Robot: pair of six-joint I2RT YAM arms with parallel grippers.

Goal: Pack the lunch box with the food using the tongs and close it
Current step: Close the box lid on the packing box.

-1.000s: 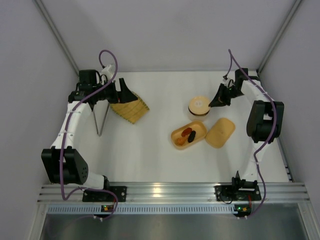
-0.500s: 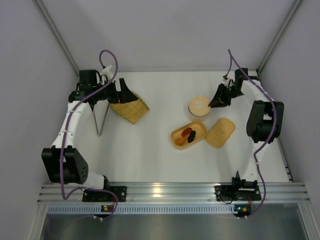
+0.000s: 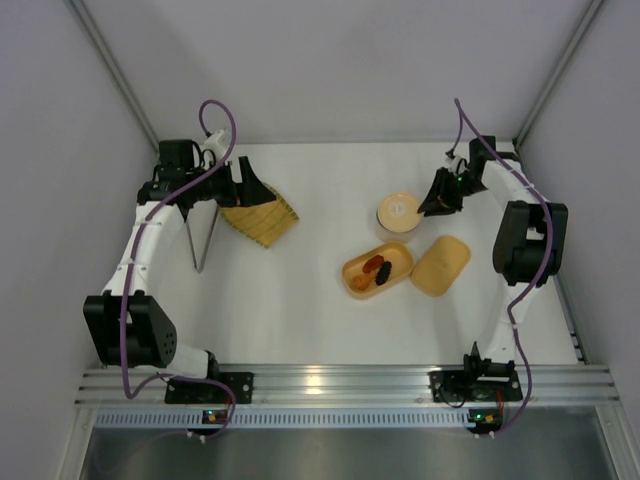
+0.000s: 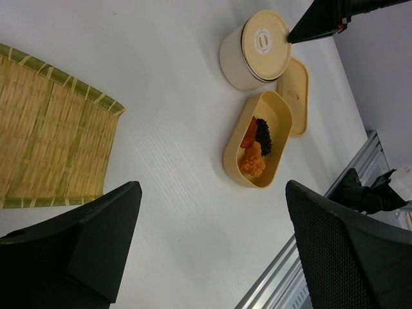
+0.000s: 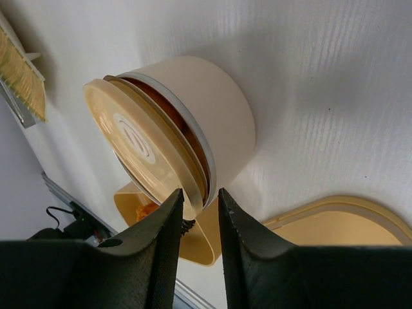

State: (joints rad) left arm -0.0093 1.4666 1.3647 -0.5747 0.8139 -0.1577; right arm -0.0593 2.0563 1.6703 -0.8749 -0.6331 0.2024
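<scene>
The right gripper (image 5: 199,193), jaws barely parted on nothing, is hovering at the round cream bowl (image 5: 222,122) with its tan lid (image 5: 132,138) and is risking tipping it onto the open oblong tan-orange plastic lunch box (image 4: 277,119) lying near, while the left gripper (image 4: 212,187) is gaping wide and empty.

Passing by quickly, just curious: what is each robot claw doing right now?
Left gripper: wide open, holding nothing.
Right gripper: slightly open at the round tan lid's rim.

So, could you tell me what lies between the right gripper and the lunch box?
The round lidded bowl: the right wrist view shows it beyond the right gripper, the lunch box behind it.
</scene>
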